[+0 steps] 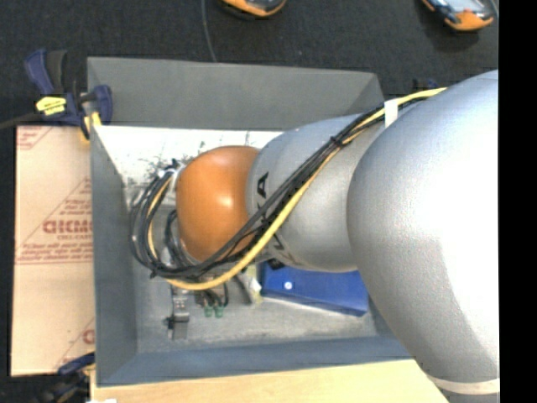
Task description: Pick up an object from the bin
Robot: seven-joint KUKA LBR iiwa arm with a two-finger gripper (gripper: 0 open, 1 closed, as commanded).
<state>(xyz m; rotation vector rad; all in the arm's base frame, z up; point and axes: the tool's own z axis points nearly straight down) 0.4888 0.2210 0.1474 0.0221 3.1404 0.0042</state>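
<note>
Hanging low over the left part of the bin (113, 250), the tool (179, 307) sits under the orange cover (214, 204); wide or narrow, I cannot tell. Small green bits (214, 309) lie just to its right, and a flat blue box (315, 290) lies beyond them, partly under the arm. Risks as I judge them: the looped cables (141, 229) could snag, or a blind closing could miss both things.

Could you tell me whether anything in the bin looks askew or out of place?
Nothing looks damaged or spilled. The flat blue rectangular object lies slightly slanted near the front wall of the grey metal bin, partly under the arm.
</note>
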